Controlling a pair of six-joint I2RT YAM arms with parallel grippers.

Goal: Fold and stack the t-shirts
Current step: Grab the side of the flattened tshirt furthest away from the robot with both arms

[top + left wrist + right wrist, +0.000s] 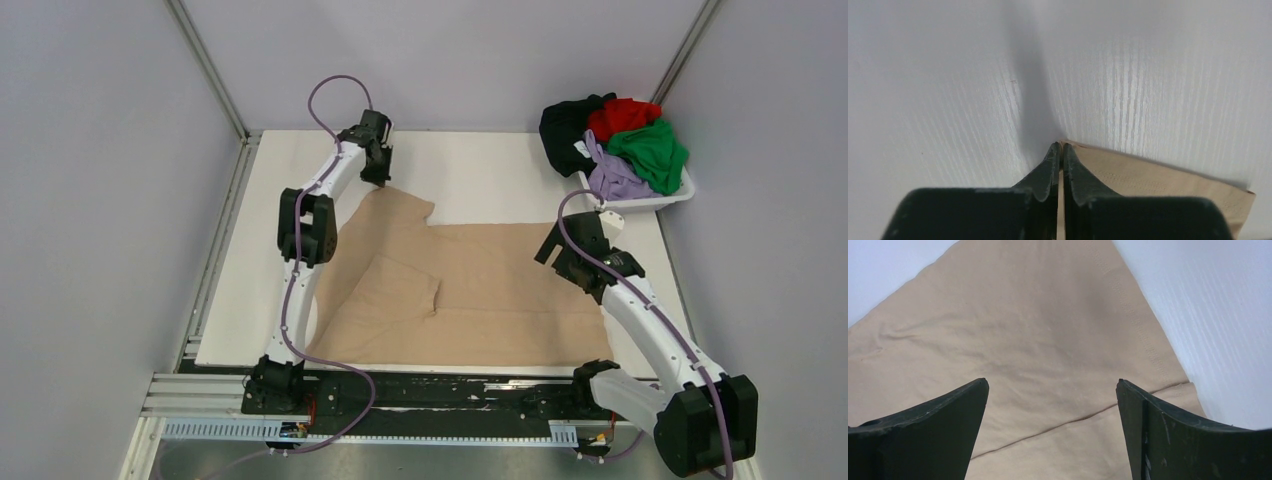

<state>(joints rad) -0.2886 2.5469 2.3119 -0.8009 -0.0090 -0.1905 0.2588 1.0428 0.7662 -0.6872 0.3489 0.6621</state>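
Observation:
The tan t-shirt [470, 295] lies spread on the white table, part folded over itself. My left gripper [378, 175] is at its far left corner, shut on the sleeve's hemmed edge [1148, 175]; the left wrist view shows cloth pinched between the closed fingers, gripper [1060, 150]. My right gripper [575, 240] hovers over the shirt's right end, open and empty; the right wrist view shows the gripper [1052, 385] above a fold line in the tan cloth [1038, 340]. The black [565, 125], red [622, 115], green [652, 150] and lavender [612, 175] shirts lie heaped in the basket.
A white plastic basket [668, 200] stands at the table's far right corner. Bare white table [480, 170] lies behind the shirt. A black rail [440, 390] runs along the near edge by the arm bases. Grey walls close in on both sides.

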